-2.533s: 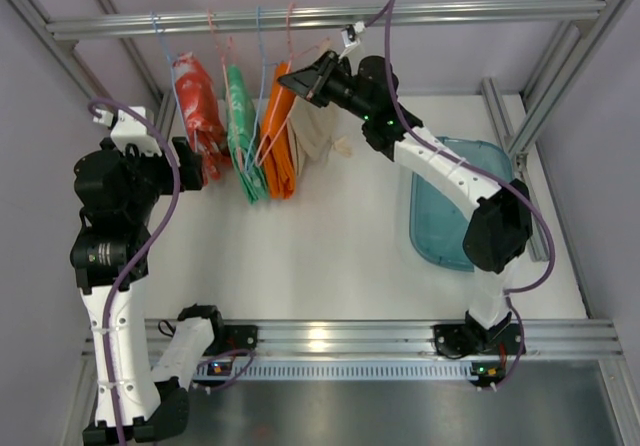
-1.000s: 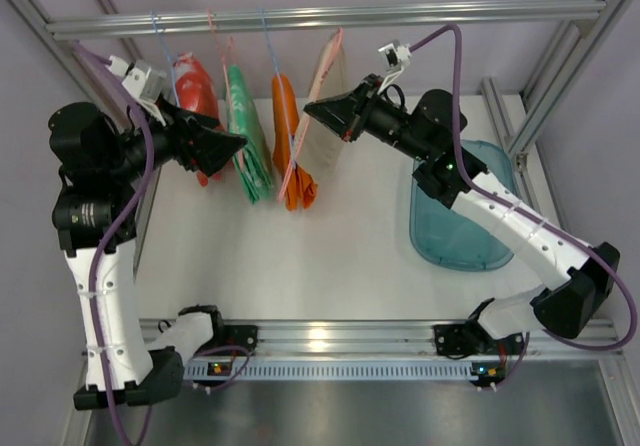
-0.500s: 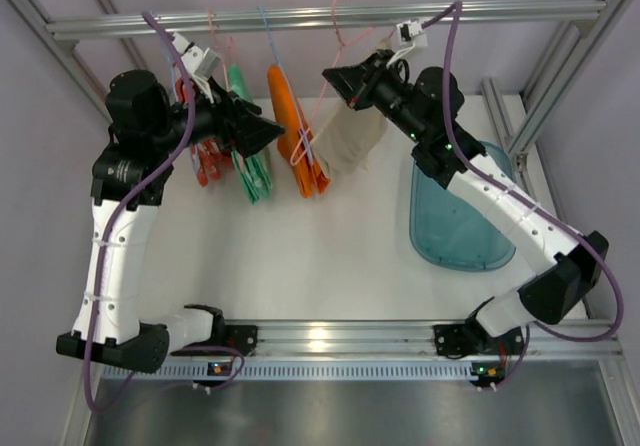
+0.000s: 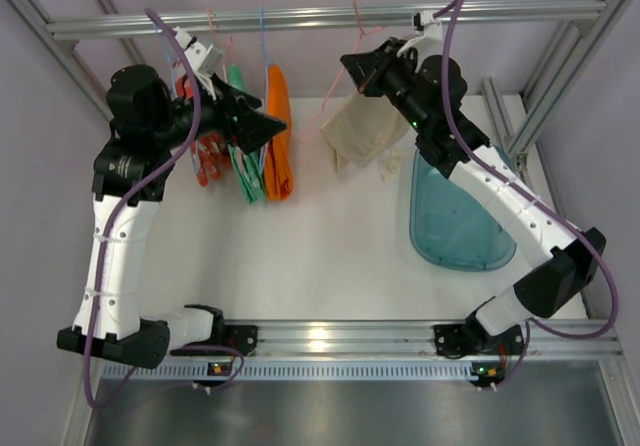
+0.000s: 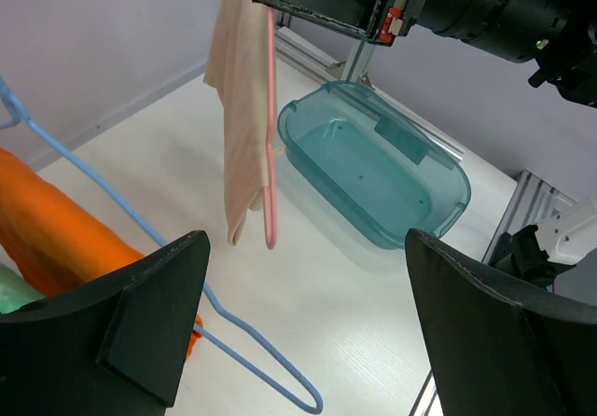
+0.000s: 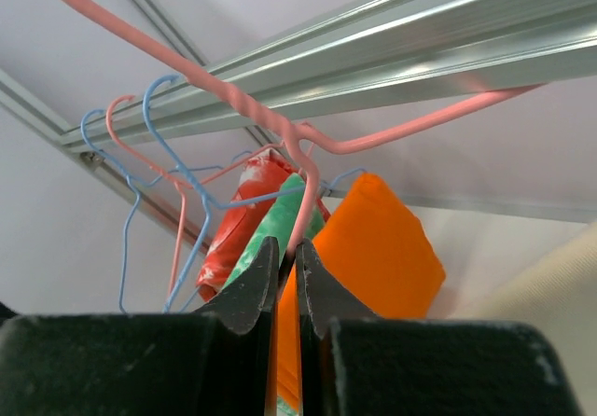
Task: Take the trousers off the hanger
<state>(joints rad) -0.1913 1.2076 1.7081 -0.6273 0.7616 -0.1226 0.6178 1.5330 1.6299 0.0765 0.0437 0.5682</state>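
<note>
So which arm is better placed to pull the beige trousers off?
Probably the left arm: its jaws are open, facing the beige trousers; the right arm has its jaws shut on the pink hanger.

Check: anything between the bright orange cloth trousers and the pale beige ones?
Only bare white table there, top external view; the pink wire hanger edges the pale beige trousers.

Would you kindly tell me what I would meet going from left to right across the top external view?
From the left: red garment, green garment, orange trousers, beige trousers, teal bin.
</note>
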